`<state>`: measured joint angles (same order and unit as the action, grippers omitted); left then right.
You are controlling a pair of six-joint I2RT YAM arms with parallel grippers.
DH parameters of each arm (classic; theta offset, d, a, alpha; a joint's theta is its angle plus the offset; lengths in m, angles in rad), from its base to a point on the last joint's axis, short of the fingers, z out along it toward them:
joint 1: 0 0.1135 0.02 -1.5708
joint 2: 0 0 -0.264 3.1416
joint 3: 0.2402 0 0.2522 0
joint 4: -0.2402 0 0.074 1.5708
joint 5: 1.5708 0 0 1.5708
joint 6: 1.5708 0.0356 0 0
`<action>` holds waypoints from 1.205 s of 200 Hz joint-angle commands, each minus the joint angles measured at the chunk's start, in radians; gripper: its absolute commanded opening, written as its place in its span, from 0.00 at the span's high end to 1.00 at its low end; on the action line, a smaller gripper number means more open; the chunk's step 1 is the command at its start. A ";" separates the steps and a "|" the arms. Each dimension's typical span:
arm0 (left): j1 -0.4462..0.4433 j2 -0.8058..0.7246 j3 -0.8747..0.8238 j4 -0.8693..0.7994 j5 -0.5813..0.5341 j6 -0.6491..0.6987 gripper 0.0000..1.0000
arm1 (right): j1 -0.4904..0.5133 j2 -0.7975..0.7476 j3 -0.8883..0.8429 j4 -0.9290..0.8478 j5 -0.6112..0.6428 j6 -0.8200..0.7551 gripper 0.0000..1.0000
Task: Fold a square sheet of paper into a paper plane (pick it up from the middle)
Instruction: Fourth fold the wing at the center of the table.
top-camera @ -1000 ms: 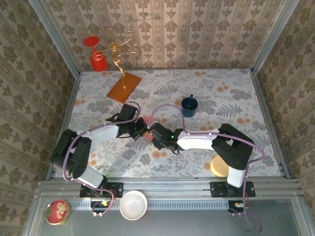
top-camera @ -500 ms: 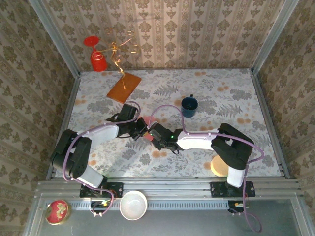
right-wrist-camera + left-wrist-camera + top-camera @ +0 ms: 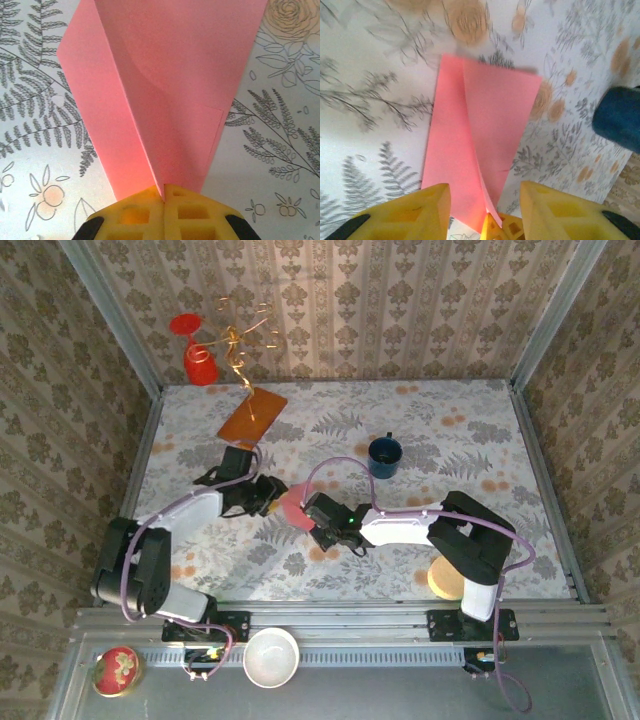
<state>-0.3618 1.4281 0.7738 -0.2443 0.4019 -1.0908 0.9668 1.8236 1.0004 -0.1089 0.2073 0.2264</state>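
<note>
From above, the left end effector (image 3: pixel 265 494) has pulled back to the left since a second ago. Its jaws are now apart and off the sheet of paper (image 3: pixel 292 505), so more pink shows. The right end effector (image 3: pixel 308 513) has just clamped on the sheet's near end, which it covers. Bare table (image 3: pixel 470 440) lies all round; the blue mug (image 3: pixel 385 455) and the orange board (image 3: pixel 252 417) sit well apart.

Through the left wrist camera, the left end effector (image 3: pixel 485 202) gapes around the narrow tip of the creased sheet of paper (image 3: pixel 490 120). The far edge is blurred, and the blue mug (image 3: pixel 619 117) is cut off at the right.

Through the right wrist camera, the right end effector (image 3: pixel 164 194) pinches the sheet of paper (image 3: pixel 170 70) at its crease. The wide end runs out of frame.
</note>
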 commanded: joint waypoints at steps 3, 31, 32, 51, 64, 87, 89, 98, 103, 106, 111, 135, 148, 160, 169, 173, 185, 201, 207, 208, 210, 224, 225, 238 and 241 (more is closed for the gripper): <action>0.032 -0.060 -0.034 -0.053 -0.023 0.041 0.56 | 0.004 0.008 0.009 -0.027 -0.057 -0.024 0.94; 0.049 -0.114 -0.094 -0.049 -0.045 0.033 0.54 | 0.003 0.025 0.023 -0.037 -0.117 -0.016 0.95; 0.049 -0.116 -0.096 -0.050 -0.046 0.033 0.54 | 0.003 0.026 0.024 -0.038 -0.118 -0.016 0.95; 0.050 -0.155 -0.133 -0.054 -0.071 0.022 0.53 | -0.004 0.039 0.029 -0.043 -0.158 -0.001 0.95; 0.050 -0.181 -0.147 -0.066 -0.089 0.020 0.52 | -0.014 0.043 0.026 -0.041 -0.192 0.015 0.95; 0.050 -0.216 -0.162 -0.078 -0.106 0.020 0.51 | -0.032 0.056 0.026 -0.046 -0.257 0.042 0.95; 0.050 -0.219 -0.164 -0.078 -0.106 0.020 0.51 | -0.033 0.057 0.026 -0.044 -0.264 0.044 0.95; 0.049 -0.229 -0.169 -0.075 -0.106 0.020 0.51 | -0.041 0.059 0.021 -0.038 -0.294 0.064 0.95; 0.046 -0.233 -0.172 -0.075 -0.106 0.019 0.50 | -0.045 0.059 0.016 -0.031 -0.315 0.072 0.95; 0.045 -0.235 -0.173 -0.075 -0.106 0.018 0.50 | -0.047 0.060 0.015 -0.028 -0.325 0.078 0.95; 0.043 -0.239 -0.176 -0.071 -0.105 0.019 0.50 | -0.052 0.060 0.012 -0.024 -0.343 0.087 0.95; 0.012 -0.253 -0.182 -0.064 -0.111 0.017 0.50 | -0.064 0.042 -0.006 -0.011 -0.380 0.114 0.95; -0.010 -0.256 -0.186 -0.055 -0.115 0.011 0.49 | -0.077 0.031 -0.016 -0.012 -0.396 0.130 0.95; -0.034 -0.255 -0.192 -0.037 -0.115 0.002 0.49 | -0.096 0.019 -0.032 0.003 -0.423 0.152 0.95; -0.053 -0.249 -0.197 -0.017 -0.115 -0.006 0.50 | -0.113 0.010 -0.047 0.020 -0.451 0.166 0.95; -0.063 -0.246 -0.200 -0.007 -0.115 -0.010 0.50 | -0.120 0.007 -0.054 0.027 -0.462 0.174 0.95; -0.086 -0.235 -0.210 0.023 -0.116 -0.027 0.50 | -0.137 -0.002 -0.072 0.046 -0.492 0.194 0.95; -0.142 -0.217 -0.227 0.086 -0.113 -0.055 0.53 | -0.149 -0.010 -0.086 0.054 -0.512 0.208 0.95; -0.155 -0.210 -0.233 0.109 -0.113 -0.063 0.54 | -0.154 -0.011 -0.090 0.055 -0.519 0.210 0.95; -0.156 -0.209 -0.233 0.113 -0.112 -0.064 0.54 | -0.155 -0.011 -0.091 0.056 -0.520 0.210 0.95; -0.160 -0.205 -0.234 0.120 -0.113 -0.065 0.54 | -0.156 -0.013 -0.093 0.057 -0.521 0.212 0.95; -0.182 -0.182 -0.237 0.164 -0.104 -0.072 0.57 | -0.164 -0.014 -0.101 0.059 -0.535 0.223 0.95; -0.183 -0.180 -0.237 0.168 -0.103 -0.072 0.57 | -0.165 -0.014 -0.102 0.059 -0.535 0.224 0.95; -0.198 -0.151 -0.232 0.204 -0.087 -0.066 0.60 | -0.175 -0.022 -0.115 0.070 -0.546 0.238 0.95; -0.201 -0.144 -0.230 0.212 -0.083 -0.065 0.60 | -0.178 -0.023 -0.120 0.074 -0.548 0.242 0.95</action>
<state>-0.5407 1.2419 0.5453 -0.1379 0.2981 -1.1336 0.8043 1.8187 0.9230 -0.0017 -0.3012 0.4240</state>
